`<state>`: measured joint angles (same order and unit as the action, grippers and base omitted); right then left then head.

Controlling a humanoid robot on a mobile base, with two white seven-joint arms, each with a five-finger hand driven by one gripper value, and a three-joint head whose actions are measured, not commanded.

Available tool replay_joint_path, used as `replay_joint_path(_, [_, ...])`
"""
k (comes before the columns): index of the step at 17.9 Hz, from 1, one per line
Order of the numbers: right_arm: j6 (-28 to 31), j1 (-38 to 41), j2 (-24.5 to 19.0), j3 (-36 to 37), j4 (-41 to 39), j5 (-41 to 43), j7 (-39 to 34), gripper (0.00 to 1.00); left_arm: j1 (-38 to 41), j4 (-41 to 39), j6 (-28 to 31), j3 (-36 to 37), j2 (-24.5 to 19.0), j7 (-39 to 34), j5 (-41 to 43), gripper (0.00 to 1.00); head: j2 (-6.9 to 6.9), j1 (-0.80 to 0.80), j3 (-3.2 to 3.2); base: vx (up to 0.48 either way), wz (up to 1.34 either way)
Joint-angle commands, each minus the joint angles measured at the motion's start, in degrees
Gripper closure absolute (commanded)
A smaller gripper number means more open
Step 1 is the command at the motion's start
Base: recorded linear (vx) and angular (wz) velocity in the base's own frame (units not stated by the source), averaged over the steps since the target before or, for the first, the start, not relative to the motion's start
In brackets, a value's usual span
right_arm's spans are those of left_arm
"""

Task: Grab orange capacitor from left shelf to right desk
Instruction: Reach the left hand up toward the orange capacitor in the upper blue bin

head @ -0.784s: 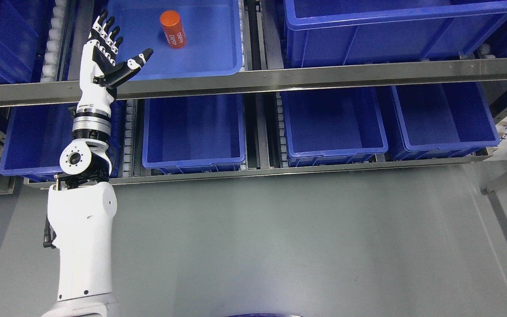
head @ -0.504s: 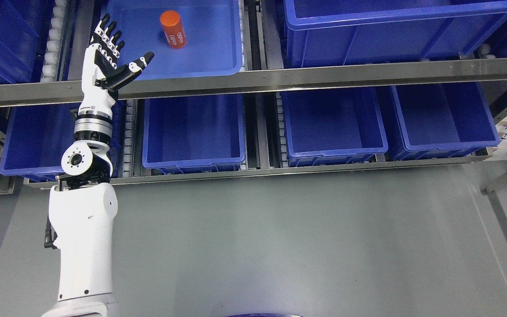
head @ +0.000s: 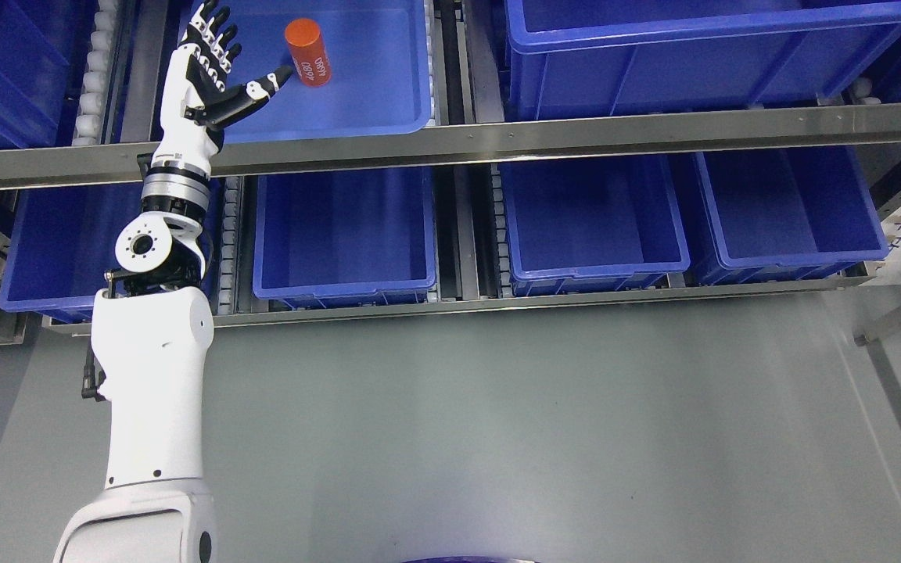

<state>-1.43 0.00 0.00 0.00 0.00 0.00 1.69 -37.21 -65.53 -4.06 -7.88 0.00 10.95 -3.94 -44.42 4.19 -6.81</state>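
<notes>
An orange capacitor (head: 307, 51) with white numbers on its side stands upright in a shallow blue tray (head: 372, 94) on the upper shelf. My left hand (head: 220, 66) reaches up over the tray's left part, fingers spread and holding nothing. Its thumb tip is just left of the capacitor's lower end, very close to it; whether they touch I cannot tell. The white left arm rises from the lower left of the picture. The right arm does not show.
A steel shelf rail (head: 497, 137) crosses in front of the tray. Below it stand several blue bins (head: 345, 227). A deep blue bin (head: 701, 55) sits right of the tray. Grey floor (head: 536, 430) fills the lower half.
My left hand has moved up and to the right, into the tray, bringing the thumb close to the capacitor. The capacitor has not moved.
</notes>
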Motion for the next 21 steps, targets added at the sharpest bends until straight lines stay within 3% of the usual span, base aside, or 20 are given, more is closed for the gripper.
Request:
replay_joint_path(1, [0.02,1.14,1.00,0.70,-1.00,-0.26,-0.02,0.00,-8.65,19.19,-0.42,0.85,-1.00,0.03,2.79,0.00,0.00,0.00,0.00,0.000,0.00])
replay_joint_path(7, [0.02,1.14,1.00,0.70,-1.00,-0.26,-0.02,0.00,-15.25,32.20,-0.60,3.40,-1.00,-0.05,6.39,0.00,0.00,0.00,0.00,0.000,0.00])
replay_joint_path(21, [0.02,1.14,1.00,0.70,-1.00,-0.26,-0.02,0.00,-14.29,32.83,-4.03,3.58,-3.25,-0.06,9.83,0.00,0.00,0.00,0.01,0.000,0.00])
